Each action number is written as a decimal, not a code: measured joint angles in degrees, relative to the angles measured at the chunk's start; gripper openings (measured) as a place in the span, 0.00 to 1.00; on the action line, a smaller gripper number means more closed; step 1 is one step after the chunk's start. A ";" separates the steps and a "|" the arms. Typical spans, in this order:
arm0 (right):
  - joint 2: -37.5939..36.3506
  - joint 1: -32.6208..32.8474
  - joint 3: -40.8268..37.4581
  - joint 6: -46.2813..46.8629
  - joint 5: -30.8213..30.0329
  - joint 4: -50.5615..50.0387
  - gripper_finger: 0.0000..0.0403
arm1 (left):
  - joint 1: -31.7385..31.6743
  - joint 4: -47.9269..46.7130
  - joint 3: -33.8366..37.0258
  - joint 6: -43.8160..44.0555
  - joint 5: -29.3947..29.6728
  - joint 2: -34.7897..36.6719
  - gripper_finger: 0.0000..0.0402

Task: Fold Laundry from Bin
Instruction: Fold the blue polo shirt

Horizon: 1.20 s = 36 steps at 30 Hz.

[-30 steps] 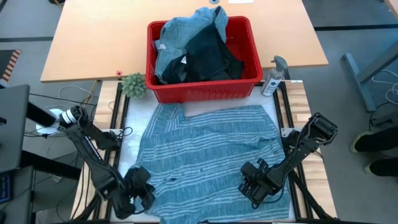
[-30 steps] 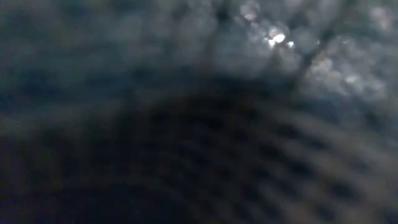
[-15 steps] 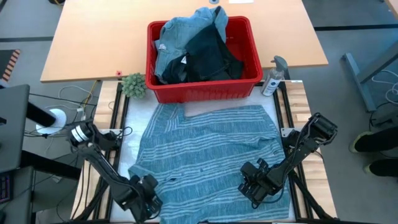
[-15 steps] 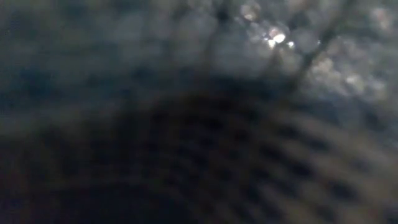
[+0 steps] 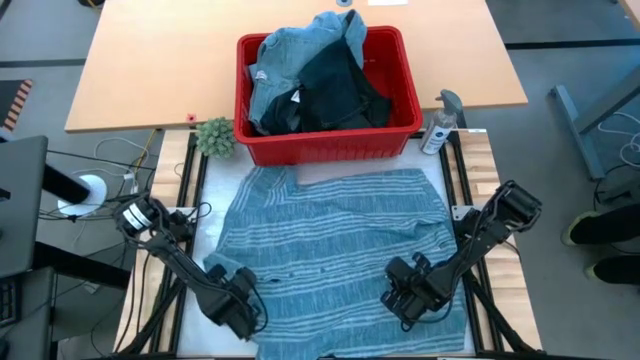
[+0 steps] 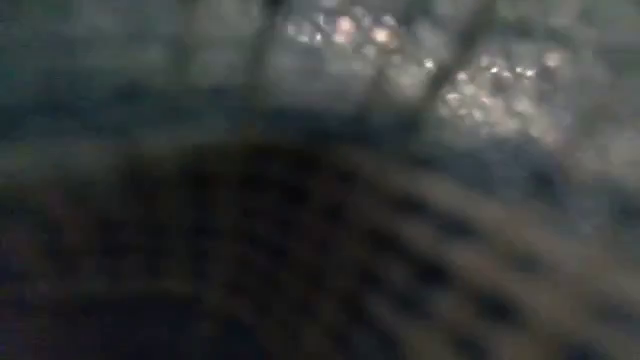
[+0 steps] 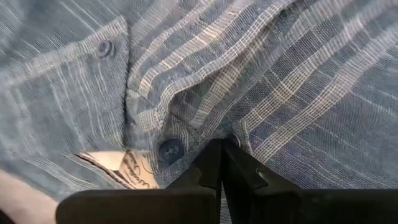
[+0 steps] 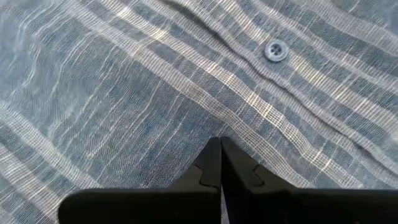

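The blue-grey white-striped shirt [image 5: 335, 250] lies spread flat on the table's near half. It also covers the low view [image 6: 320, 200]. My left gripper [image 5: 238, 305] is shut at the shirt's near left part, next to a button [image 7: 171, 150] and a label. My right gripper [image 5: 405, 295] is shut at the shirt's near right part, close to a button [image 8: 275, 50]. The red bin [image 5: 392, 140] stands beyond the shirt. It holds light blue denim pieces [image 5: 290, 55] and dark garments [image 5: 335, 90]. My left gripper pinches a small pucker of the shirt's cloth [image 7: 225, 138] at its fingertips, beside the button placket. The fingers slant down from the table's near left. The shirt lies on the table, with creases running to the pinch. My right gripper has its shut fingertips on the striped cloth [image 8: 219, 134] near the button placket, slanting down from the near right. The fingertips hide the place of contact. The cloth around them lies flat on the table.
A small green plant [image 5: 214, 136] stands left of the bin and a spray bottle [image 5: 440, 125] right of it. A wooden table [image 5: 150, 70] lies beyond the bin. Bare tabletop [image 5: 205, 200] shows left of the shirt.
My left gripper has come down and moved a little toward the far edge, onto the shirt's near left part. The cloth there has bunched up beside it. My right gripper has shifted slightly toward the far left.
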<state>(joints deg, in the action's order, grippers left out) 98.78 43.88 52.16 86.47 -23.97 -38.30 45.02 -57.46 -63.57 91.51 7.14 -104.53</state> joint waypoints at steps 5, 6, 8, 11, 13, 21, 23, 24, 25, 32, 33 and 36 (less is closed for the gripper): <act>0.00 -2.94 0.00 -3.70 -0.03 -1.14 0.06 | -1.22 -9.98 0.04 -2.60 -0.20 0.00 0.00; 0.00 -3.78 0.00 -4.92 -0.02 -1.14 0.06 | -1.42 -11.46 0.17 -2.60 0.16 0.00 0.00; 0.00 -5.59 0.00 -7.52 0.02 -1.16 0.07 | -1.78 -11.58 1.38 -2.84 -0.08 0.49 0.00; 0.00 -8.18 0.06 -10.68 0.09 -1.17 0.07 | -2.08 -8.88 3.79 -1.83 -1.33 2.21 0.00; -0.11 -9.46 0.33 -12.84 0.12 -1.30 0.07 | -1.94 -9.15 4.11 0.84 -0.21 4.28 0.00; -0.48 -12.57 2.98 -22.39 0.30 -2.07 0.07 | 2.65 -5.10 0.90 15.51 13.49 21.82 0.00; -0.50 -12.60 3.17 -22.47 0.24 -1.71 0.07 | 5.19 -1.41 0.90 17.78 13.57 23.70 0.00; -0.50 -12.60 3.19 -22.47 0.24 -1.62 0.07 | 6.66 0.05 0.90 18.80 12.46 23.79 0.00; -0.51 -12.59 3.19 -22.47 0.24 -1.63 0.07 | 8.24 0.95 0.90 20.24 10.76 23.38 0.00; -0.59 -12.41 3.19 -22.47 0.07 -1.50 0.06 | 15.39 6.18 0.96 30.05 5.83 14.81 0.00; -0.59 -12.44 3.19 -22.47 0.05 -1.49 0.07 | 15.75 6.05 0.98 31.88 7.40 13.75 0.00; -0.59 -12.44 3.19 -22.47 0.04 -1.49 0.07 | 15.75 6.11 0.98 34.17 11.34 11.66 0.00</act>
<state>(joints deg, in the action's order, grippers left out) 98.19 31.44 55.35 64.01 -23.92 -39.79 60.77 -51.35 -62.59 125.68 18.48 -92.87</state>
